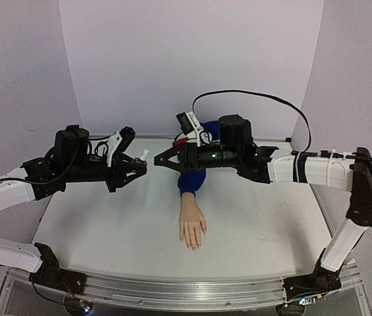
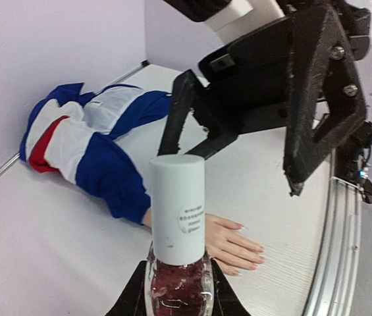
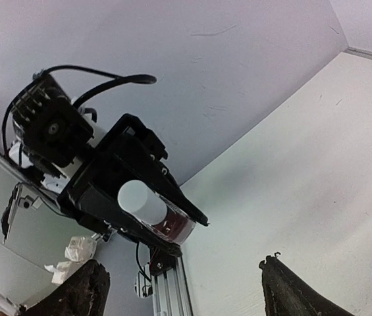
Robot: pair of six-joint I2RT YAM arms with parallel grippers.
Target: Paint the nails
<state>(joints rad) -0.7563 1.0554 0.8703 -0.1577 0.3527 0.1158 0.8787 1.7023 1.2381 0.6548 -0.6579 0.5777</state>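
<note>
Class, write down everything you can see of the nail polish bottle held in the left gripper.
The polish bottle is small, of clear glass, filled with dark-red polish. It is topped by a tall white cylindrical cap that bears a small round printed label. The cap is still on. The left gripper's fingers clamp its glass base in mid-air above the table, and the cap points toward the open right gripper, which does not touch it.
</note>
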